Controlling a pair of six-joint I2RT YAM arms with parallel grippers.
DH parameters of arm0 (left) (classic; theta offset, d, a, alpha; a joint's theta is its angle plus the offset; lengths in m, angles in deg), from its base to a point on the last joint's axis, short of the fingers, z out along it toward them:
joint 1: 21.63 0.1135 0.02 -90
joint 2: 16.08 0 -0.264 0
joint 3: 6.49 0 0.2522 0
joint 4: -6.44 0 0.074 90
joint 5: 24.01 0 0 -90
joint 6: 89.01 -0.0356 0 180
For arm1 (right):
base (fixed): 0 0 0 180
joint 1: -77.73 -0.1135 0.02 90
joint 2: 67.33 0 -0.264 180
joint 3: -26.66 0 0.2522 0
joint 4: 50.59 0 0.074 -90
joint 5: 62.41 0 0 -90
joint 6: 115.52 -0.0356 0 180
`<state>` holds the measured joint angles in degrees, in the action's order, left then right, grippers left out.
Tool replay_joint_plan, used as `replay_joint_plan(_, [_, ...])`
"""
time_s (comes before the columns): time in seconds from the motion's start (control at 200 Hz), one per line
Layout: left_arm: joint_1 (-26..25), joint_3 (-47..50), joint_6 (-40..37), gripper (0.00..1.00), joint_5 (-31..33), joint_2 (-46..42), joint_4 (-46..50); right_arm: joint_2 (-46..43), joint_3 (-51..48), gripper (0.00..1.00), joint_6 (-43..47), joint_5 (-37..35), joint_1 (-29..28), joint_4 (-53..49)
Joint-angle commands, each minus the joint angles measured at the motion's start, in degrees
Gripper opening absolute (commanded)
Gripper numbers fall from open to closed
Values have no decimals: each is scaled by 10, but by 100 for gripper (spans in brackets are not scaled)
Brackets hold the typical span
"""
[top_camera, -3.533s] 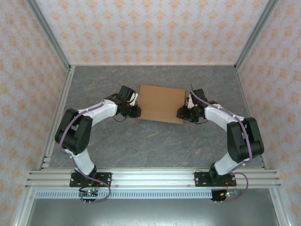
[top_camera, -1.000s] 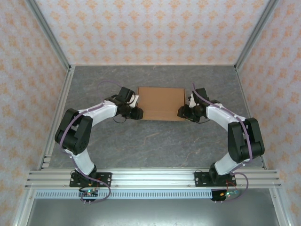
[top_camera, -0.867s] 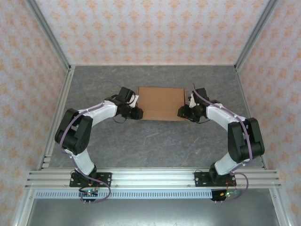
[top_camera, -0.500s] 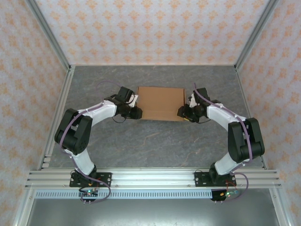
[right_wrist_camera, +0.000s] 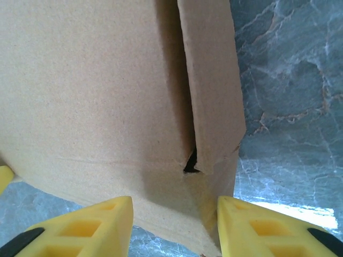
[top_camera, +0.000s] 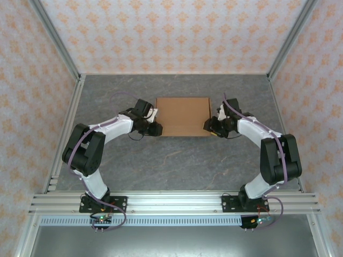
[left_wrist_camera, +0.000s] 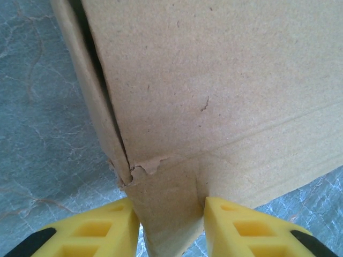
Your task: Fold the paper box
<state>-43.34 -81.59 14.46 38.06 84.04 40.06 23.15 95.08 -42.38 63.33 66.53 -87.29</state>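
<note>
The paper box (top_camera: 183, 116) is a shallow brown cardboard rectangle lying flat on the grey table, mid-back. My left gripper (top_camera: 156, 128) is at its near left corner. In the left wrist view the yellow fingers (left_wrist_camera: 102, 230) press from both sides on a torn corner flap of the box (left_wrist_camera: 214, 80), so the left gripper (left_wrist_camera: 169, 227) is shut on it. My right gripper (top_camera: 208, 127) is at the near right corner. There the box (right_wrist_camera: 91, 80) fills the space between the fingers (right_wrist_camera: 257, 225), and the right gripper (right_wrist_camera: 174, 225) is partly open around that corner, just below a slit.
The marble-grey table (top_camera: 177, 160) stretches bare between the box and the arm bases. Patterned walls with metal posts (top_camera: 67, 59) close in the left, back and right. An aluminium rail (top_camera: 171, 203) runs along the near edge.
The box has squared up and slid slightly toward the back wall. The right wrist has edged a little to the right. Both grippers have stayed on the near corners.
</note>
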Motion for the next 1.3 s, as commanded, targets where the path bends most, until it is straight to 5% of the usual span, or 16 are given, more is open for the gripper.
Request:
replay_joint_plan(0.0, [-8, 3, -6, 36, -15, -6, 10, 10, 24, 47, 26, -9, -5, 5])
replay_joint_plan(0.66, [-6, -8, -10, 36, -9, -14, 23, -7, 46, 67, 115, -77, -6, -49])
replay_joint_plan(0.89, [-7, -5, -8, 36, -8, -12, 20, 22, 90, 68, 91, -124, -12, -46])
replay_joint_plan(1.295, [-7, -4, -6, 36, -10, -13, 17, 136, 190, 65, 51, -93, -4, -45])
